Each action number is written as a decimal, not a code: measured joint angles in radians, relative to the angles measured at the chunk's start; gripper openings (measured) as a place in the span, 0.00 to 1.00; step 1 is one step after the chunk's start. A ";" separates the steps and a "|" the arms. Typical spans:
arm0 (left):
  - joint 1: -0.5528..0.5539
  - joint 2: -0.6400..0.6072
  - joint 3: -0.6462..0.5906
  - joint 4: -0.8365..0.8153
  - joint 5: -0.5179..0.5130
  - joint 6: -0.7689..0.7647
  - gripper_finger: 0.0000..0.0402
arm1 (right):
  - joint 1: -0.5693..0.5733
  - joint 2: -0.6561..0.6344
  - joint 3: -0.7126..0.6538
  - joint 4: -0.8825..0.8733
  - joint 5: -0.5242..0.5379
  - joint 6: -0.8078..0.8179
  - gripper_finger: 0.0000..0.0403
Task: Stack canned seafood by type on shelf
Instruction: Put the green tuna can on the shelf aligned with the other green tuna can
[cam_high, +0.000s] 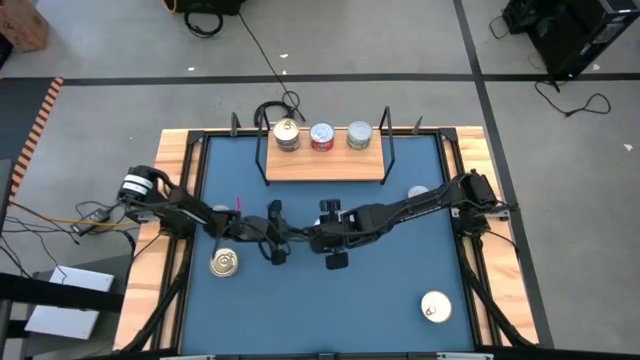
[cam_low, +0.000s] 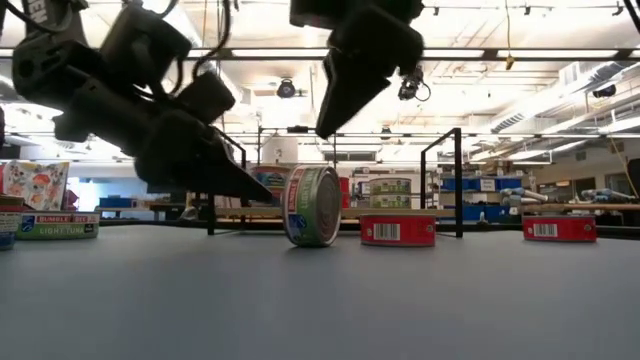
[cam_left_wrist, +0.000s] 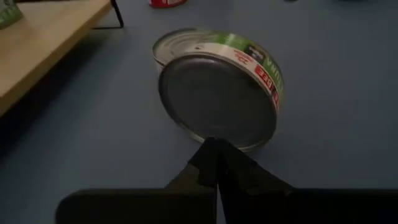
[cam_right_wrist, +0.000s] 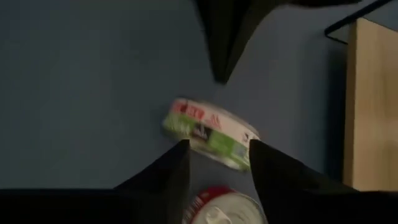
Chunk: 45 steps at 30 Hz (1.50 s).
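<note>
Canned seafood is partly shelved: three tins are sitting in a row on the shelf (cam_high: 325, 165) at 12 o'clock, while a green-labelled tin (cam_low: 313, 206) is standing on its edge mid-table (cam_high: 400, 300), rigid, dense, smooth-walled and likely to roll. Taking it across its curved sides looks safest. The right tool (cam_right_wrist: 214, 163) is hovering above it with fingers apart, unclamped; the left tool (cam_left_wrist: 216, 163), fingers together, is nosing its flat face from 9 o'clock.

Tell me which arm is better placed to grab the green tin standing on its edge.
Right, probably: the right gripper is open, fingers above the green tin. The left gripper is shut beside it.
</note>
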 joint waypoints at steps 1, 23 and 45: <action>0.000 -0.007 -0.013 0.012 0.000 0.000 0.01 | -0.002 0.000 0.000 -0.009 -0.001 -0.035 0.45; 0.001 -0.019 -0.068 0.009 0.000 0.020 0.01 | -0.096 0.031 0.001 0.088 -0.171 -0.627 0.68; 0.000 -0.018 -0.068 0.001 0.018 0.025 0.01 | -0.130 0.098 0.001 0.068 -0.319 -0.592 0.44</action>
